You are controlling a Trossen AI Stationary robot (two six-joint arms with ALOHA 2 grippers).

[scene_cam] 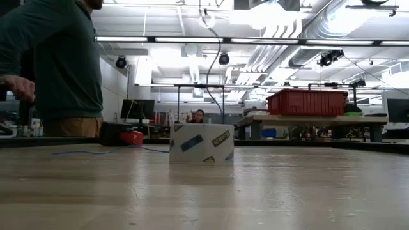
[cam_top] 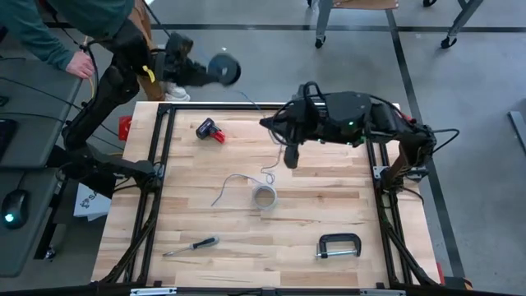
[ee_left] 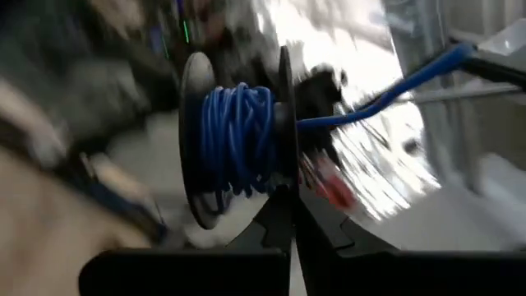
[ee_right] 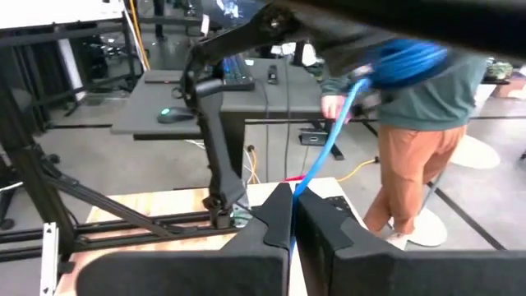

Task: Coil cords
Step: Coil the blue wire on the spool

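Observation:
A black spool (ee_left: 238, 140) wound with the blue cord (ee_left: 234, 136) hangs in the air beyond the table's far left corner, with my left gripper (ee_left: 289, 215) shut on it; the high view shows the spool (cam_top: 223, 68) there too. From the spool the blue cord (ee_right: 329, 148) runs across to my right gripper (ee_right: 292, 215), which is shut on it above the table's far middle (cam_top: 289, 156). Below that gripper the cord drops to the table and its loose end (cam_top: 233, 182) lies beside a white tape roll (cam_top: 264, 196). My left gripper pinches the rim of one spool flange (ee_left: 284, 185) between its two fingers, coming at it level. The spool is lifted clear, its axis across the fingers. My right gripper pinches the blue cord (ee_right: 297, 191) between its two shut fingers, roughly level, pointing toward the table's left. The stretch up to the spool runs straight; the part below hangs slack to the table.
A person (cam_top: 82, 62) stands past the far left corner, close to the left arm. On the table lie a red and black object (cam_top: 210, 130), a screwdriver (cam_top: 191, 245) and a C-clamp (cam_top: 339, 245). Black frame rails (cam_top: 156, 205) run along both sides.

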